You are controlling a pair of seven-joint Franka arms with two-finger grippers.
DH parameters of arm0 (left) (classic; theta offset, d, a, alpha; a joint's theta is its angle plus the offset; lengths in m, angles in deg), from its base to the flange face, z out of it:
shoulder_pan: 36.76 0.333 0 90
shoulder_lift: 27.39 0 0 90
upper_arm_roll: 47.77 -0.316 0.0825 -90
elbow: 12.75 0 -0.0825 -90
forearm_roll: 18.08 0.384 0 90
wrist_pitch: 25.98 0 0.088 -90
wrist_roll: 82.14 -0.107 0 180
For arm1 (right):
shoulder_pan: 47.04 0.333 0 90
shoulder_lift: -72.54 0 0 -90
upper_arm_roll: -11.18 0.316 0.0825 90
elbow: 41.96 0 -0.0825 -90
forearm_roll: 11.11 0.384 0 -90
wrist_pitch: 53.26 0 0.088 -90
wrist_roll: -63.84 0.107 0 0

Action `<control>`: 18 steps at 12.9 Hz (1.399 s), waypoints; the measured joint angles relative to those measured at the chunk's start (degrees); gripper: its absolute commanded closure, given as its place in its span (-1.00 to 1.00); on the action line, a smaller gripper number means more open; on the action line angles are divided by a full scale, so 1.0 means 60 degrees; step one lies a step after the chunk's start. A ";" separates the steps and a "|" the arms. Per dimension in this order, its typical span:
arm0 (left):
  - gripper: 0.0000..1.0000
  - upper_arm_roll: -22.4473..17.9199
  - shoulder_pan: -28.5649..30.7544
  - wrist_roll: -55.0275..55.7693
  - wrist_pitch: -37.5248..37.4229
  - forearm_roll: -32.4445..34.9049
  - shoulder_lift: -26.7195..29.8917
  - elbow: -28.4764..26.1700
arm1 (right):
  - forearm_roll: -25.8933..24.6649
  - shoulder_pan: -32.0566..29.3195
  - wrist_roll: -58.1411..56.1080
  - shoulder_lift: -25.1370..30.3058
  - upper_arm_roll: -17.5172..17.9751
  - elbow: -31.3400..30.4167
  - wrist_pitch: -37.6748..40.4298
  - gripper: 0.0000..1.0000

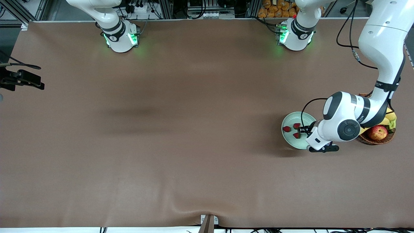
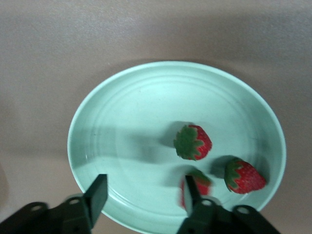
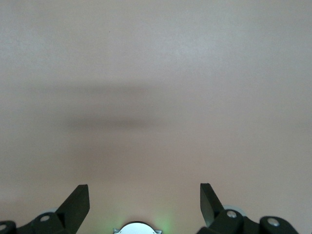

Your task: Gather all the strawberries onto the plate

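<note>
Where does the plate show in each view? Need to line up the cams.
Front view: the plate sits at the left arm's end of the table, beside the fruit basket, partly under the left claw.
Left wrist view: plate fills the frame's middle, under the open claw.
Right wrist view: not in it; bare table and a bit of a white arm base.
Shared landmark: the three strawberries on the plate.

Glossy white arms [image 1: 381, 42] with black joint bands; green base lights; black cables.
</note>
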 measured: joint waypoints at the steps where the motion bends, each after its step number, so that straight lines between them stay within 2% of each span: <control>1: -1.00 0.0032 0.0039 -0.0003 0.0023 0.0010 0.0039 0.0039 | 0.0000 0.0002 0.0061 -0.0006 0.0000 -0.0009 0.0018 -1.00; 4: -1.00 0.0341 0.0085 0.0011 -0.0266 -0.0210 0.0499 0.0520 | 0.0001 0.0044 0.0194 -0.0033 0.0005 -0.0021 0.0102 -1.00; 7: -1.00 0.0594 0.0085 0.0003 -0.1559 -0.0976 0.1228 0.1792 | 0.0078 0.0154 0.0456 -0.0039 0.0009 -0.0036 0.0360 -1.00; 11: -1.00 0.0757 0.0089 0.0003 -0.2335 -0.1079 0.2397 0.2963 | 0.0101 0.0165 0.0477 -0.0027 0.0007 -0.0027 0.0535 -1.00; 16: -1.00 0.0778 0.0091 0.0003 -0.4307 -0.1747 0.3855 0.3635 | 0.0110 0.0162 0.0477 -0.0009 -0.0003 -0.0006 0.0577 -1.00; 18: -1.00 0.0784 0.0086 0.0003 -0.4682 -0.2007 0.4282 0.3708 | 0.0118 0.0161 0.0477 -0.0009 -0.0004 -0.0002 0.0578 -1.00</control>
